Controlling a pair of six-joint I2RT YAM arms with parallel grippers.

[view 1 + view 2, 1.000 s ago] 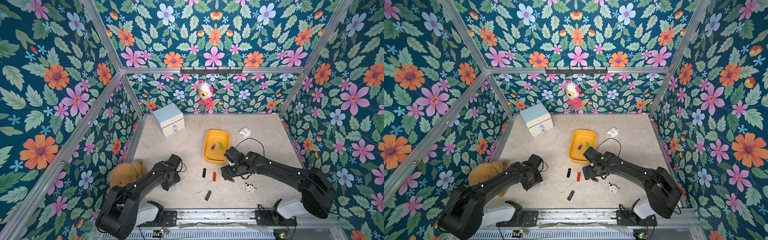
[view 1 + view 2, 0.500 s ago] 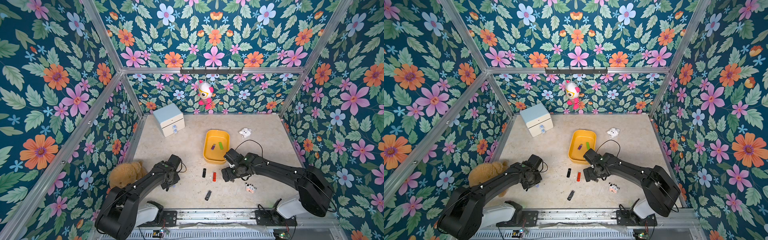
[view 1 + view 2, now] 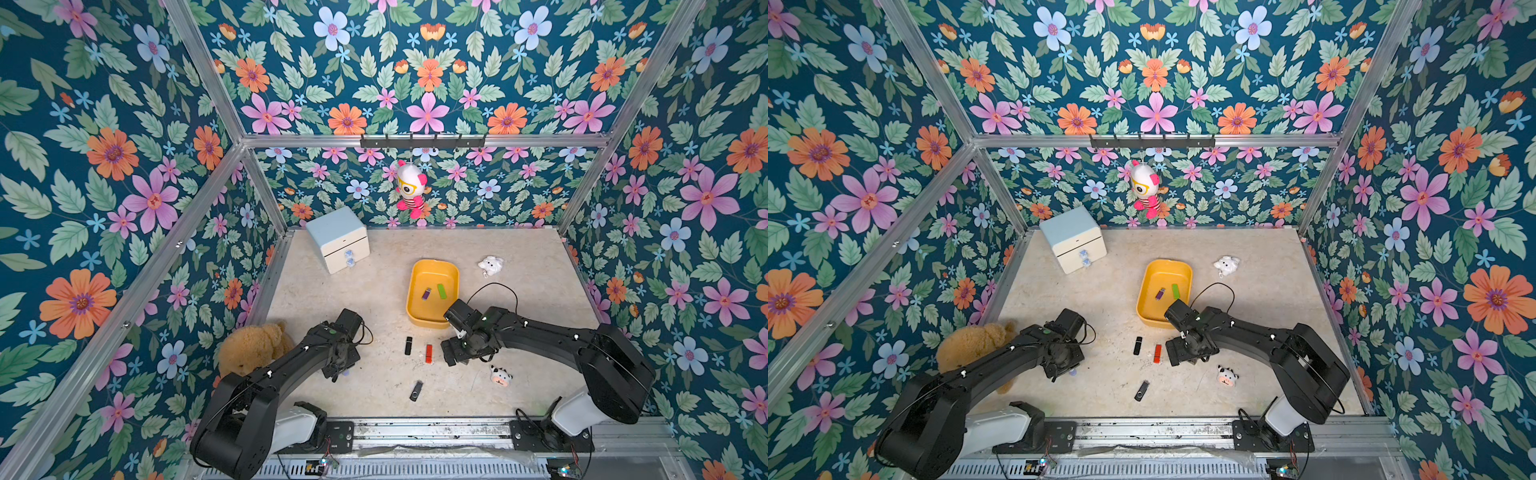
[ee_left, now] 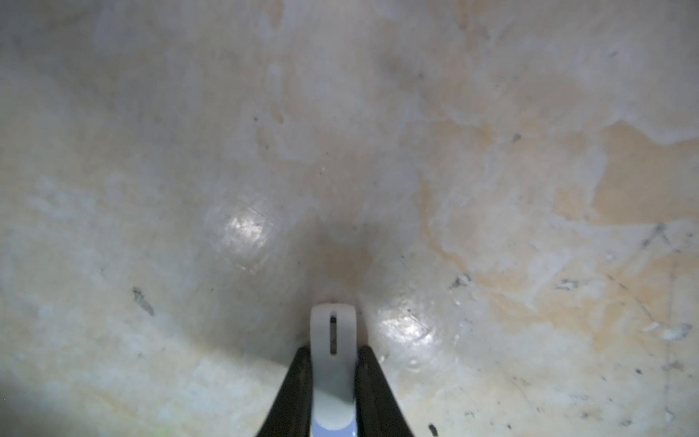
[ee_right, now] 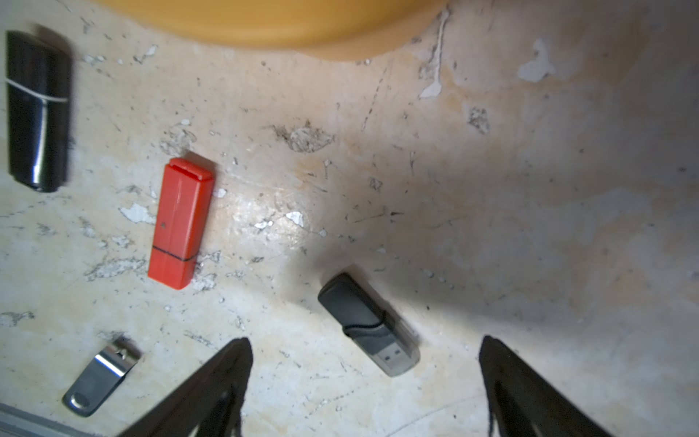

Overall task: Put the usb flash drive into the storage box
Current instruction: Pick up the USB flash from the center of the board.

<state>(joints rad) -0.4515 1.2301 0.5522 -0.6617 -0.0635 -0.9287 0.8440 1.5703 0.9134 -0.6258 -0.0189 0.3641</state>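
My left gripper (image 4: pixel 333 353) is shut on a white usb flash drive (image 4: pixel 321 329) with a pale blue end, low over the floor; in both top views it sits at front left (image 3: pixel 338 371) (image 3: pixel 1059 371). The right gripper (image 5: pixel 363 363) stands open just above a dark grey flash drive (image 5: pixel 363 321) with a clear cap, which lies between its fingers' line and is hidden in the top views. The yellow storage box (image 3: pixel 428 322) (image 3: pixel 1160 321) (image 5: pixel 272 26) holds a purple drive (image 3: pixel 426 294) and a green drive (image 3: pixel 441 291). My right gripper (image 3: pixel 453 357) is just in front of the box.
A black drive (image 3: pixel 408 345) (image 5: pixel 38 113), a red drive (image 3: pixel 429 353) (image 5: pixel 181 223) and a metal swivel drive (image 3: pixel 416 390) (image 5: pixel 100 378) lie on the floor. A pale blue cabinet (image 3: pixel 338 239), teddy bear (image 3: pixel 253 347), white plush (image 3: pixel 491 265) and cow toy (image 3: pixel 500 376) stand around.
The left gripper's jaws have closed on the white drive. The right gripper has stayed wide and shifted slightly toward the front.
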